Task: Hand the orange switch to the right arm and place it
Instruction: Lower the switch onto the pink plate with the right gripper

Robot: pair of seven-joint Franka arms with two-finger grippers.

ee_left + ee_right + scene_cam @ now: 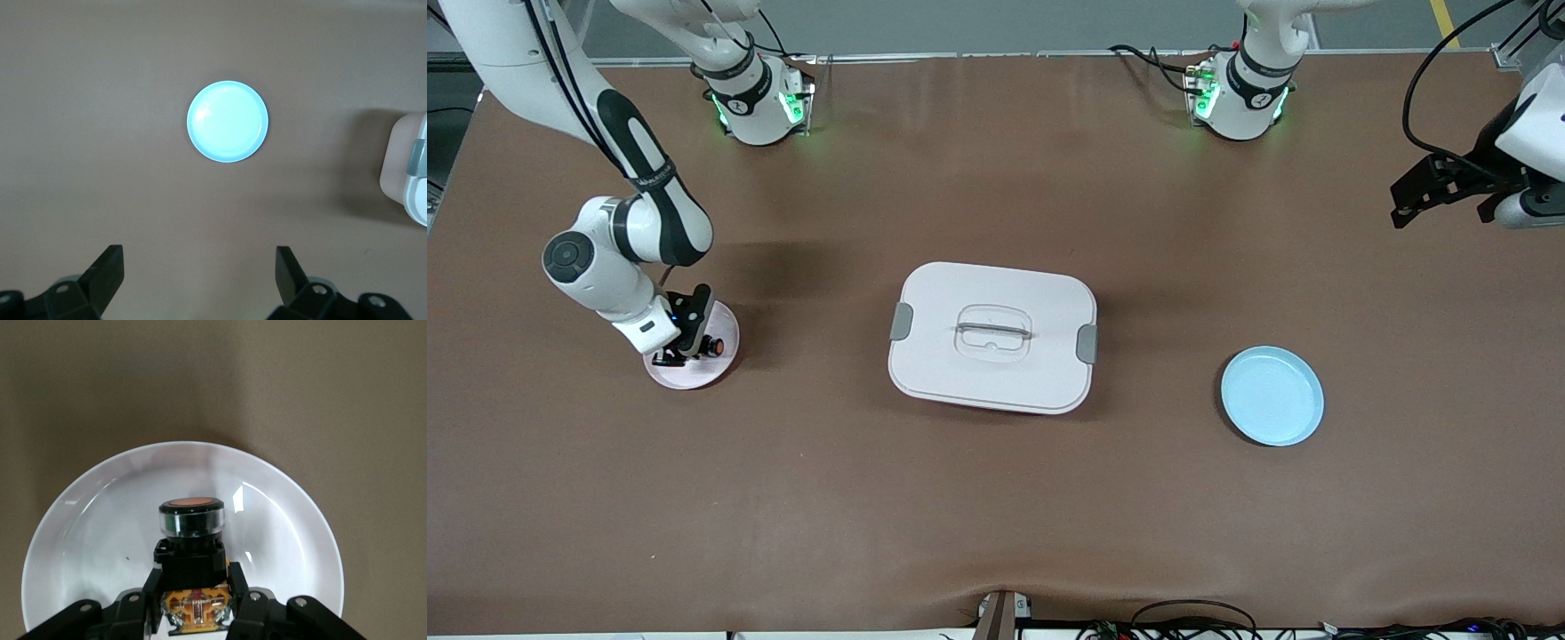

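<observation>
the orange switch (191,547) is pinched tight in the right gripper (193,603), just over the pale pink plate (80,540) at the right arm's end of the table. it looks very low, but i cannot tell if it touches the plate yet. the switch lies sideways in the fingers, its orange round end pointing out to the side. so the next move is probably just to let go. the left gripper (200,280) waits wide open and holds nothing, high up near the blue plate (1272,396), well apart from the switch.
</observation>
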